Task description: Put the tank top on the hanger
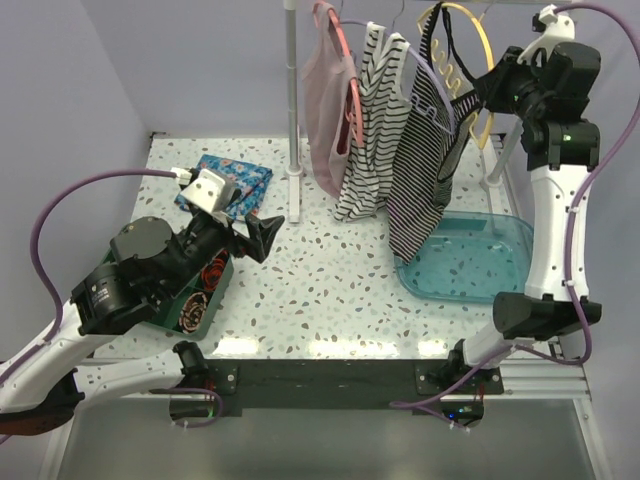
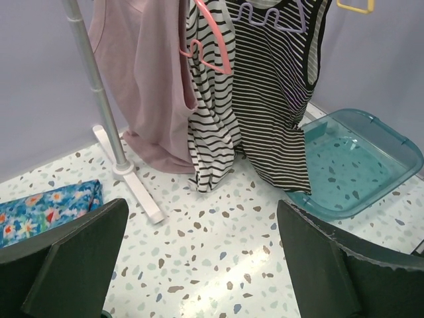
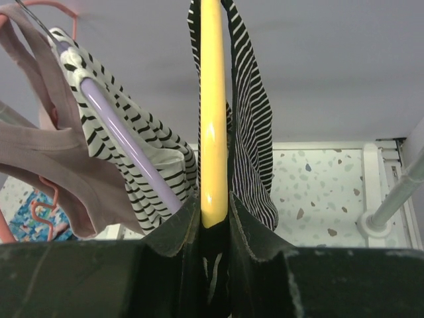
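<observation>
Left fingers (image 2: 73, 258) spread wide and holding nothing, high over the surface (image 1: 330, 290) at front-left, facing the rack (image 1: 291, 90). Right fingers (image 3: 258, 245) up at the rack, pinched narrow on a strap at the hanger (image 3: 213, 132). Tank top (image 1: 425, 170) hangs off it by what looks like one strap, hem near the blue tub (image 1: 470, 265). Looks mid-threading. Next move: work the other strap over the hanger's free end, probably a job for the right arm.

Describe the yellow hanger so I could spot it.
Find the clothes rack on the table. At its right end, the right hand grips a strap at the yellow hanger, draped with the dark thin-striped tank top. Nearby hang a pink hanger and a lavender hanger; only this one is yellow.
</observation>
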Controlling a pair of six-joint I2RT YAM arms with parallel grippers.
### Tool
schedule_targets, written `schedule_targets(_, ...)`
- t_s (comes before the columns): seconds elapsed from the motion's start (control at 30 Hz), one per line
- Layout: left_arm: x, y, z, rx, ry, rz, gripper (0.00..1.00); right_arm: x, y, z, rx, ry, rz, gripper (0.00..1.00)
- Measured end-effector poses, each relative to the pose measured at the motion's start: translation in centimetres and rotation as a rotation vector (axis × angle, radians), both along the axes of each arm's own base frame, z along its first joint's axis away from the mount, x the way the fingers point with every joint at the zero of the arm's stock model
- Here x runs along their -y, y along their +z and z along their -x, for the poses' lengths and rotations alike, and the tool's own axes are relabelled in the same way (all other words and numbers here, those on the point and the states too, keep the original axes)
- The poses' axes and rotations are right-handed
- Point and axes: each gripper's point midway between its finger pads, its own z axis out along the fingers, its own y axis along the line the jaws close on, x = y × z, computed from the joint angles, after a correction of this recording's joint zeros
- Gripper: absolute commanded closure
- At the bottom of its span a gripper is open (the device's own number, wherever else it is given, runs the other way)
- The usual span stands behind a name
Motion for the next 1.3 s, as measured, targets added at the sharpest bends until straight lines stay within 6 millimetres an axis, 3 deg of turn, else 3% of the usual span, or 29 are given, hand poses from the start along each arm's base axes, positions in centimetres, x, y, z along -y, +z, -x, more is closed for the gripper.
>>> schedule_targets(0.43, -0.4, -0.2, 0.0, -0.004, 0.012, -0.010, 0.00, -0.1, -1.0, -1.8, -0.025, -0.036, 0.025, 1.00)
schedule_targets(0.63, -0.5, -0.3, 0.0, -0.005, 0.015, -0.012, 0.00, 0.1, -3.2, -2.3, -0.056, -0.046, 0.026, 1.00)
schedule_targets(0.73, -0.4, -0.3, 0.0, -0.006, 0.015, -0.012, 0.00, 0.1, -3.3, -2.6, -0.044, -0.047, 0.026, 1.00)
schedule_targets(1.13, 0.2, -1.4, -0.5, -0.039, 0.029, -0.009, 0.00, 0.4, -3.3, -0.4, -0.037, -0.086, -0.007, 0.43)
schedule_targets(1.3, 0.6, -2.3, -0.9, -0.072, 0.051, -0.003, 0.00, 0.6, -3.0, 1.5, -0.032, -0.111, -0.031, 0.27)
